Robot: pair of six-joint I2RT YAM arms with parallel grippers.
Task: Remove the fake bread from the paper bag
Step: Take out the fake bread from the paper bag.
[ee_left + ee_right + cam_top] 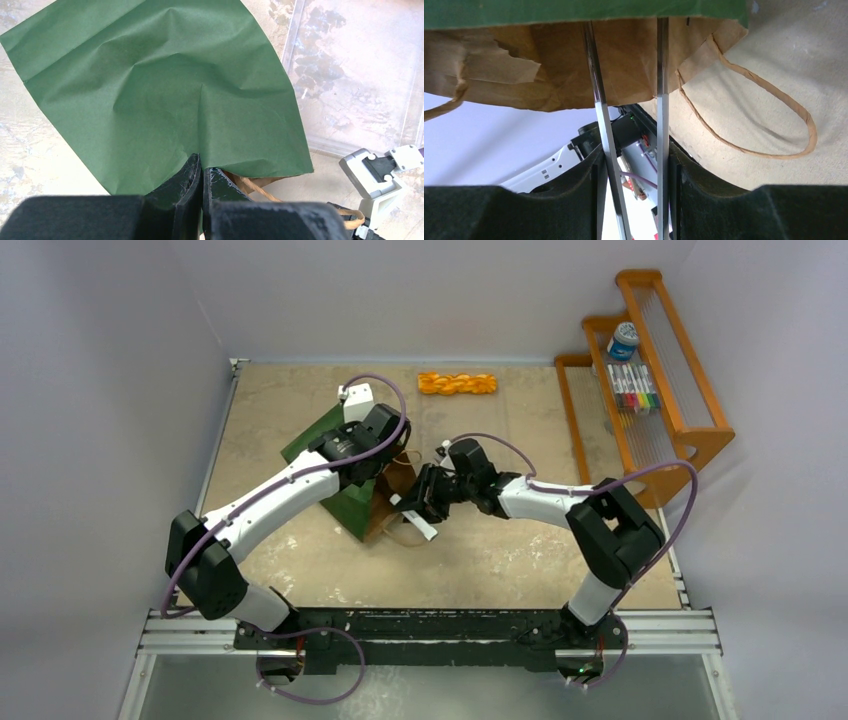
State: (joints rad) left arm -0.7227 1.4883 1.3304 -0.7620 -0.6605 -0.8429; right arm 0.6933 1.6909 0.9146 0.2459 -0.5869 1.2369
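fake bread (457, 383) far from left fingers (186, 192), clenched on paper bag (150, 90) | right fingers (574, 200) apparently clasp tongs (662, 75)

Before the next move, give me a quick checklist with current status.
1. Left gripper pinching the paper bag edge: ok.
2. Right gripper holding the tongs: ok.
3. Tongs reaching into the bag's mouth: ok.
4. Anything caught between the tong tips: cannot tell, tips hidden.
5. Braided bread already out on the table: ok.
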